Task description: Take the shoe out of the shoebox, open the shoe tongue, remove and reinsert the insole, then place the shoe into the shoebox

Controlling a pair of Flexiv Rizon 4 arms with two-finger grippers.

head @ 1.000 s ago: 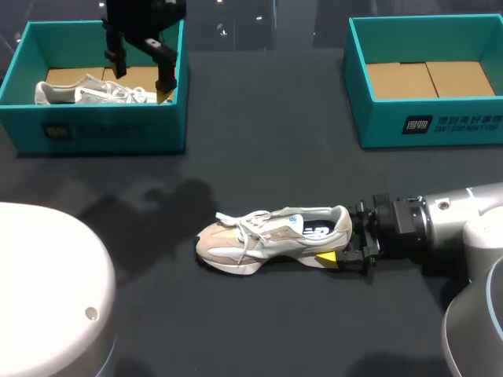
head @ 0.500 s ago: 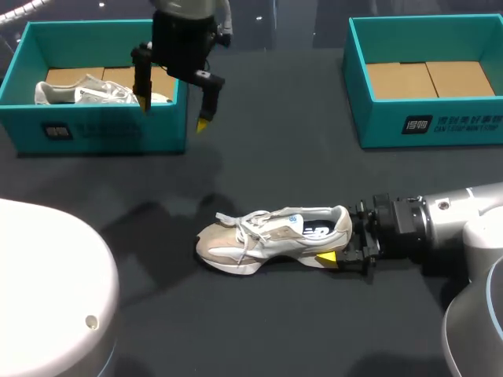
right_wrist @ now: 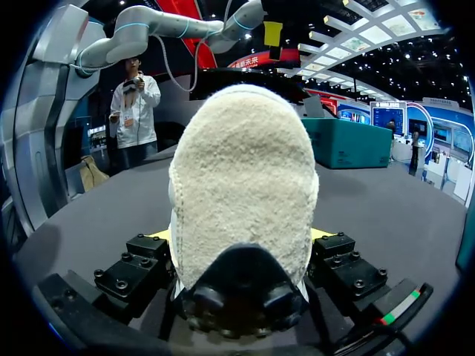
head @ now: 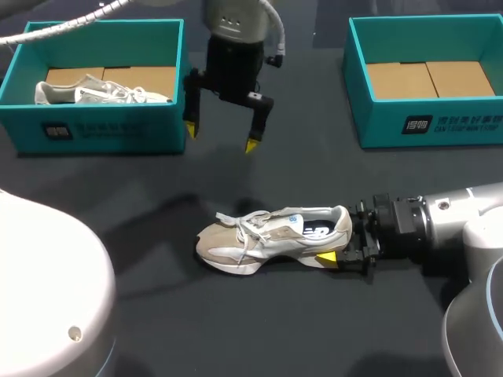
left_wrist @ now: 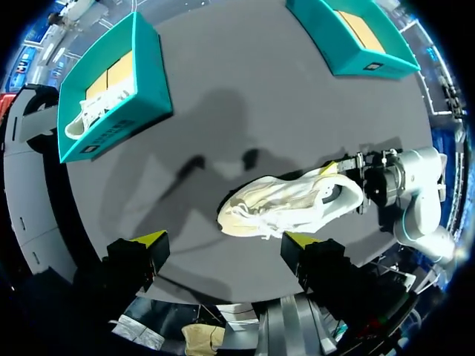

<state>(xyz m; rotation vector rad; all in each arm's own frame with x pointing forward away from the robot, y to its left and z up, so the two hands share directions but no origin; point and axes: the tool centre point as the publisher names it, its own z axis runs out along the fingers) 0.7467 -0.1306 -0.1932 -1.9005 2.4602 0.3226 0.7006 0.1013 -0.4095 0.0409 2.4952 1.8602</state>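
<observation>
A beige and white shoe (head: 271, 238) lies on its sole in the middle of the dark table, toe to the left. My right gripper (head: 346, 250) is shut on its heel from the right. In the right wrist view the fuzzy heel (right_wrist: 237, 185) fills the space between the fingers (right_wrist: 152, 256) of my right gripper (right_wrist: 241, 241). My left gripper (head: 219, 137) hangs open and empty above the table, behind the shoe and beside the left shoebox (head: 94, 129). From the left wrist, the shoe (left_wrist: 289, 204) lies ahead of the open left gripper (left_wrist: 223, 245).
The left teal shoebox holds a second pale shoe (head: 94, 90). A teal shoebox (head: 424, 118) with a bare cardboard floor stands at the back right. White robot bases (head: 47, 290) fill the near corners.
My left arm has moved from over the left shoebox to the right and nearer the table's middle, still open and empty. The right gripper and the shoe have stayed put.
</observation>
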